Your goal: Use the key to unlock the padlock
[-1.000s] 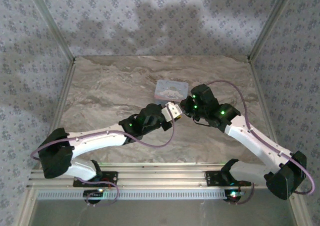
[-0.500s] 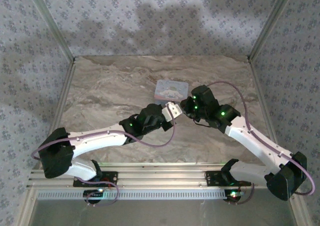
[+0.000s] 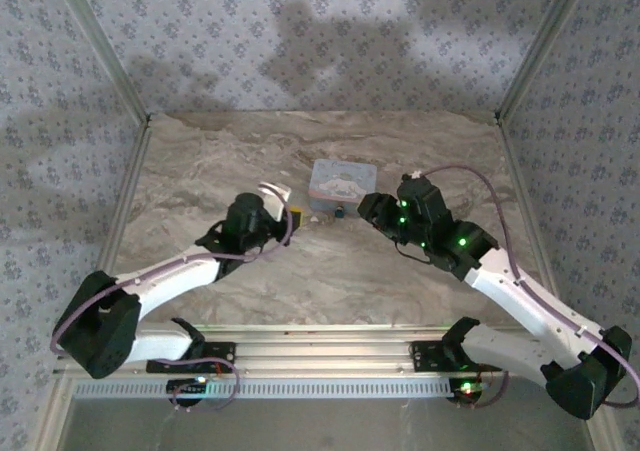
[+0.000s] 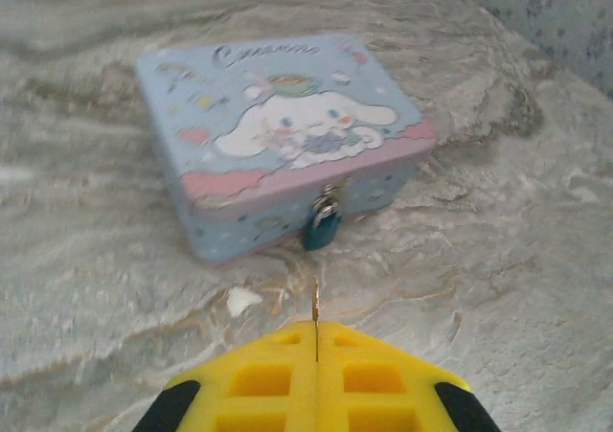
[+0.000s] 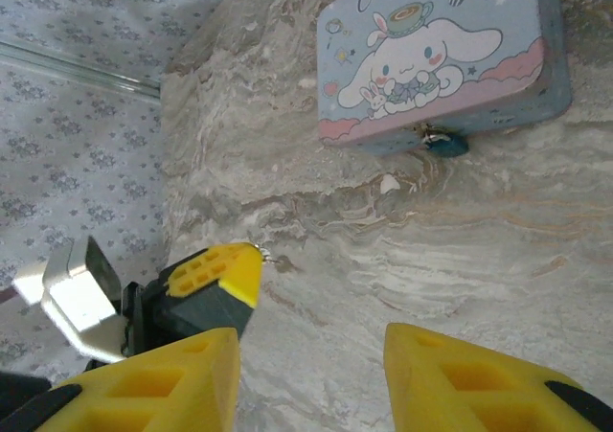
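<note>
A marble-patterned table [image 3: 200, 171] inside flower-papered walls [image 3: 300, 41] carries a light-blue cartoon-printed tin box [image 4: 278, 116] towards the upper middle of the top view. The tiny dark bluish padlock [image 4: 323, 230] hangs from the clasp on the tin's near wall, shackle up and body down, low against the tabletop. The left gripper [image 4: 316, 341] has its yellow fingers pressed together on the key [image 4: 316, 303], whose thin blade sticks out edge-on past the tips. In the left wrist view the padlock lies almost straight ahead of that blade, slightly right of its line, with bare table between them. The blade's long axis points at the lock, but it runs roughly level, while the lock hangs upright. The right gripper [image 5: 306, 370] is spread wide and holds nothing. In the top view it sits just right of the padlock and nearer to it than the left, well placed, I judge, to steady the lock. The keyhole is not visible in any view, so I cannot tell which face it is on. The shackle is too small to tell whether it is latched.
</note>
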### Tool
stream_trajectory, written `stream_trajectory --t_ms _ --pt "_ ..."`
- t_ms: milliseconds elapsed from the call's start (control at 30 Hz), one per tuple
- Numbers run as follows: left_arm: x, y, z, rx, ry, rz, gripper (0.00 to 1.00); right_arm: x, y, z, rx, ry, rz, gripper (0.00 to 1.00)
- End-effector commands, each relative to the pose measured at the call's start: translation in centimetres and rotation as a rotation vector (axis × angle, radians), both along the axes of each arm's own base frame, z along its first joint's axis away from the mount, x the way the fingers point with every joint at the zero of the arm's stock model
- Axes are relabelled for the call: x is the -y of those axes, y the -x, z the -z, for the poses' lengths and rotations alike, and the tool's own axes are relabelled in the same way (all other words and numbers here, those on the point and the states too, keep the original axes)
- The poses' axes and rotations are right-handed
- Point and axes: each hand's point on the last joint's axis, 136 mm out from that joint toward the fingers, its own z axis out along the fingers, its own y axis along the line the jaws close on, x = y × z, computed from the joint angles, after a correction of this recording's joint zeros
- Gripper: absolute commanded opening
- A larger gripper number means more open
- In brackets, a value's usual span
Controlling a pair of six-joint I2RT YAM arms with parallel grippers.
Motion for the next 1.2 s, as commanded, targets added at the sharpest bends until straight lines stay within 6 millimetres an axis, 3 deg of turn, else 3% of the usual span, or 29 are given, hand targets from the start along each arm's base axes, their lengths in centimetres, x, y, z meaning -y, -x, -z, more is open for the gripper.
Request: stream_trajectory --t_ms 0,167,367,567,700,967,1167 --pt "-0.3 0.5 -1.0 -0.148 0.192 0.057 0.00 0.2 -0.4 -0.3 0.063 0.029 -0.008 0.46" --pt "-0.1 0.9 -2.7 -0.224 0.311 0.174 0.00 -1.6 -0.5 -0.8 0.115 0.048 -0.124 0.49" --pt "1.7 2.1 -8.1 -0.237 0.438 0.323 0.00 -4.3 -0.3 -2.4 0.184 0.031 -0.287 0.50" --pt "2.0 4.2 -14.1 -0.151 0.492 0.442 0.00 -5.8 0.7 -6.6 0.340 0.011 -0.439 0.49" --pt "1.9 6.2 -17.3 -0.073 0.474 0.509 0.00 -7.4 2.5 -9.7 0.444 -0.060 -0.601 0.35" --pt "2.0 10.7 -23.3 0.050 0.481 0.667 0.00 -8.3 4.4 -14.6 0.626 -0.116 -0.748 0.40" --pt "2.2 13.4 -25.5 0.083 0.464 0.776 0.00 -8.3 4.8 -18.1 0.708 -0.177 -0.776 0.45"
